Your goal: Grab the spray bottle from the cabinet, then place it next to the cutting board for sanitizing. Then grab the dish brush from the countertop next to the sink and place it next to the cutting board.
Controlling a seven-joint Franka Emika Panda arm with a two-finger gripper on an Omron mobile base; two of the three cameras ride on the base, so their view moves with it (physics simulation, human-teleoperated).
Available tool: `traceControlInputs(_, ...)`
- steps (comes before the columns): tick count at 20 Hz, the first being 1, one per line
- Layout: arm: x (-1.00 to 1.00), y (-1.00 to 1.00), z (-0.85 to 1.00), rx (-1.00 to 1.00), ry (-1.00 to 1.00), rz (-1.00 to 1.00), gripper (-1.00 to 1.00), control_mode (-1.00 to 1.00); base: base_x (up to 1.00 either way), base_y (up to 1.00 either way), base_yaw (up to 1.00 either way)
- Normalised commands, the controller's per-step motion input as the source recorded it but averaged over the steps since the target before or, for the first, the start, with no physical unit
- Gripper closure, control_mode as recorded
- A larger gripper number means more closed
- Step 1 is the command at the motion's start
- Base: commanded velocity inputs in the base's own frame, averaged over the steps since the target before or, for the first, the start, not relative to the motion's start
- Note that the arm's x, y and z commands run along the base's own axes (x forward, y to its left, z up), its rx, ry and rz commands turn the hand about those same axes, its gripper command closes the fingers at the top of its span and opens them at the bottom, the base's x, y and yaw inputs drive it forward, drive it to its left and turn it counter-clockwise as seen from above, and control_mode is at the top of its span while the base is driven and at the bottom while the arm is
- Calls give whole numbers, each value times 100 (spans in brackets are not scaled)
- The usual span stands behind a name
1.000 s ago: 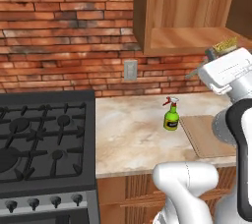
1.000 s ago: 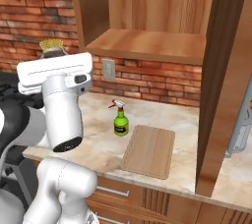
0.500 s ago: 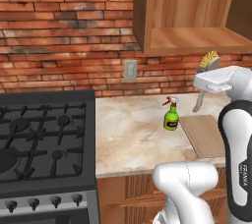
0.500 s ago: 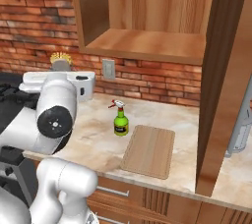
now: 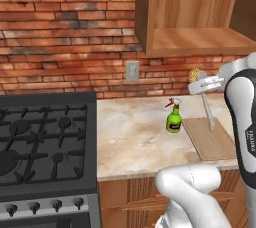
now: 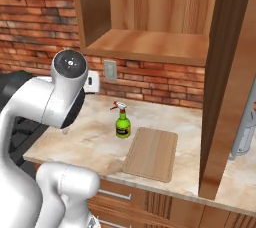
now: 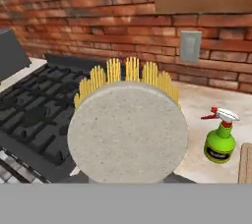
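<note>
Since a second ago the arm has swung lower, bringing the dish brush [image 5: 204,103] down, still in the air to the left of the cutting board [image 5: 210,138]. The fingers [image 5: 202,86] are clamped on the brush, handle hanging downward, yellow bristles at 12 o'clock in the hand view. The spray bottle [image 6: 122,120] stands upright on the bench [image 6: 90,139], just beside the board at its 9 o'clock.

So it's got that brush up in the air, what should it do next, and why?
Probably lower the dish brush toward the countertop beside the cutting board. The tool grips the brush in the air to the left of the board, its handle hanging down. The spray bottle already stands at the board's left edge, so setting the brush down nearby looks like what's left.
</note>
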Motion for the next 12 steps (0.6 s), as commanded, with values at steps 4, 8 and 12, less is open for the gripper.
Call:
traceControlInputs(4, 36, 0, -41, -20, 59, 24, 100, -100, 0, 0, 0)
traceControlInputs(8, 28, 0, -48, -19, 46, 22, 100, -100, 0, 0, 0)
traceControlInputs(12, 1, 0, -45, -16, 21, 21, 100, -100, 0, 0, 0)
